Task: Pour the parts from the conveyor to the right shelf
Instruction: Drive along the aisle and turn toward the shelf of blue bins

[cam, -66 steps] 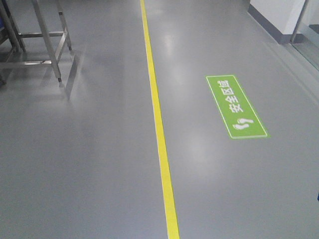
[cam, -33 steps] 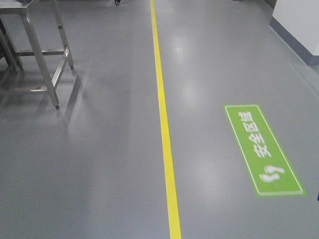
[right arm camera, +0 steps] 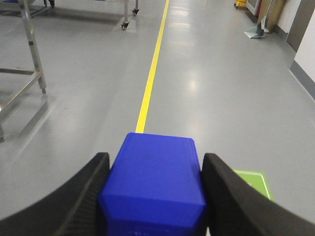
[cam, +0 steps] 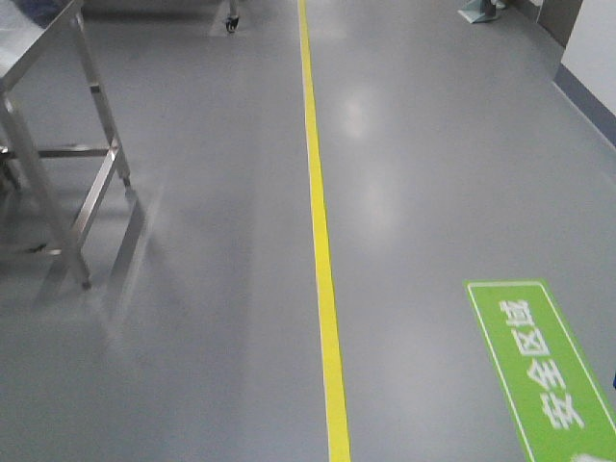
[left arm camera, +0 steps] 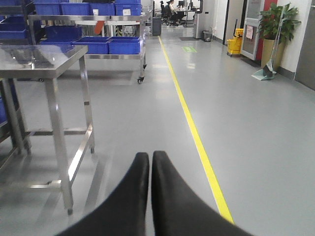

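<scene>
Blue block (right arm camera: 152,182) pinched between the right gripper (right arm camera: 155,164) fingers, hiding the yellow floor line's (right arm camera: 150,78) near end, left gripper (left arm camera: 150,157) pressed together empty left of it, its view showing the far bin rack (left arm camera: 88,18), front view mostly floor, green sign (cam: 544,375) right of the line

Grey floor (cam: 192,337) stretching ahead, with a yellow line (cam: 322,260) running straight up the middle. A green floor sign (cam: 539,371) with white characters lies right of the line, cut off at the frame edge. Steel table (left arm camera: 42,54) on the left, its top shiny. Far down the hall there's a potted plant (left arm camera: 275,22) by the wall, and near it something yellow (left arm camera: 235,44), possibly a mop bucket.
</scene>
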### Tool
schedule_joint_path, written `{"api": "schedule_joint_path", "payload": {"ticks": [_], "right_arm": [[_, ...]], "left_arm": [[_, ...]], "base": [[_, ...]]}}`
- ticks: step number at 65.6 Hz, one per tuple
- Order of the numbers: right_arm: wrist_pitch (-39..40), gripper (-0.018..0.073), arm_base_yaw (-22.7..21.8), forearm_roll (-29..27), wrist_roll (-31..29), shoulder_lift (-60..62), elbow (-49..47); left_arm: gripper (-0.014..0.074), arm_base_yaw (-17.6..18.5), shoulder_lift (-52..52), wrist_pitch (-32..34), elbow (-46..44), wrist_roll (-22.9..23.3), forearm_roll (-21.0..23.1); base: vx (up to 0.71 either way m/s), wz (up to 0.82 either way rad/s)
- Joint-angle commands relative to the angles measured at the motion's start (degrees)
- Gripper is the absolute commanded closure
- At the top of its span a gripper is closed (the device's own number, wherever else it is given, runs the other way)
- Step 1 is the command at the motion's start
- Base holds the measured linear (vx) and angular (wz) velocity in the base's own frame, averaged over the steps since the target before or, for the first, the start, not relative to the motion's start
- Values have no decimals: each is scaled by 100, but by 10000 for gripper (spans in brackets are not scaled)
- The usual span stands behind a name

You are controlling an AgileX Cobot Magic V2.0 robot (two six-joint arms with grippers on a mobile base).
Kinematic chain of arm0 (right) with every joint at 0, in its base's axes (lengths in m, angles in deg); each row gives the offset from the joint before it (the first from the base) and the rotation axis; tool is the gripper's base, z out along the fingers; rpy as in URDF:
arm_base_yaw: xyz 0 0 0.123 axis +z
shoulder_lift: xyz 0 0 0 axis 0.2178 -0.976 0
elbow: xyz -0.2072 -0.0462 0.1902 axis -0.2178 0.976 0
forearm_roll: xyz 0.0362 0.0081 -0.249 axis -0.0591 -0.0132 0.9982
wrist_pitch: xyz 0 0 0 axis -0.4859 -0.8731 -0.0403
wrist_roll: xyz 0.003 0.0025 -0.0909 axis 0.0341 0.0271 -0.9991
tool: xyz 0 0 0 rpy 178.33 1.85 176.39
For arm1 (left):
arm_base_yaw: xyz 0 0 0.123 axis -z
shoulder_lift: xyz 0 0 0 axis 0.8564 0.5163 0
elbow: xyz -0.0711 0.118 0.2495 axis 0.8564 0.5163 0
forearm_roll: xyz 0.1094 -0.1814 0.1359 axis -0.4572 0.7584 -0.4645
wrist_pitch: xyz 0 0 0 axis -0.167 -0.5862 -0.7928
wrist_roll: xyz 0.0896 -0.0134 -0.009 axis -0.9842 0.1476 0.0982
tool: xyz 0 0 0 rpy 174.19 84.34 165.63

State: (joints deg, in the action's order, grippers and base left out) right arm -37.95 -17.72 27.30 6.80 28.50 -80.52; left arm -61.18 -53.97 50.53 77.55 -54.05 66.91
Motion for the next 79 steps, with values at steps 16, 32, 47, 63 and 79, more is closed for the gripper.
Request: {"api": "schedule_joint_path", "payload": {"ticks": [16,32,47,63,79], "right_arm": [[475,564,-22,-17,-45,-64,-145],[475,564,-22,-17,-45,-64,-145],[475,564,-22,-31,-45,-64,-145],[477,564,-22,-30,-45,-64,-145],[477,564,-22,-30,-45,-64,-145]], "left_arm": [[603,37,-13,435,-116,46,46],[603,37,-13,435,-116,46,46],[603,37,-13,435,-116,46,46],[603,37,-13,435,-116,46,46],[603,37,-13,435,-116,46,46]], "base": [[87,-5],[87,0],[87,4],[86,8],[87,5]]}}
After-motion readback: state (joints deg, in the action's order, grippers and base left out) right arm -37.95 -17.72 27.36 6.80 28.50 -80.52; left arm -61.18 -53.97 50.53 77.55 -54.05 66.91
